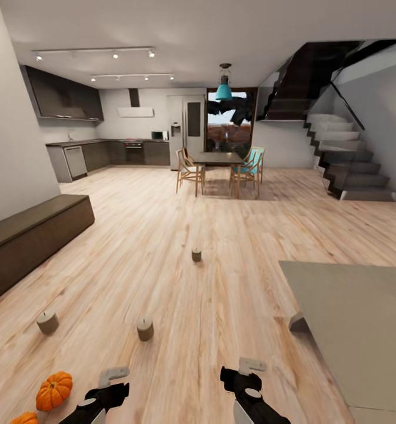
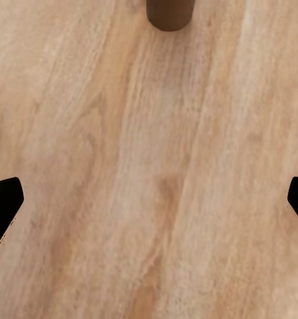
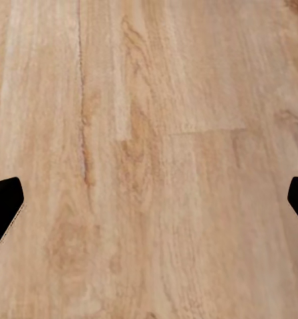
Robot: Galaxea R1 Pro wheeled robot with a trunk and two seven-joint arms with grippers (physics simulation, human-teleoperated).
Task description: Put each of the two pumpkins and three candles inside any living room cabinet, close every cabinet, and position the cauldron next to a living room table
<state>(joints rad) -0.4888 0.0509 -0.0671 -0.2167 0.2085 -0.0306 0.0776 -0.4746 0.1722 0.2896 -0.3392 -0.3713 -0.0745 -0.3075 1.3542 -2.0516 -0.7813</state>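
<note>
Task barely begun; pumpkins and candles on the floor (image 1: 221,282).
Lower left: two pumpkins (image 1: 53,390), three candles (image 1: 145,329) outside the shut cabinet (image 1: 33,235); left gripper (image 1: 112,386) and right gripper (image 1: 242,377) wide, empty.

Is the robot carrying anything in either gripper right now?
No. The left gripper and right gripper are both open, with bare wooden floor between their fingers. Nothing is held.
</note>
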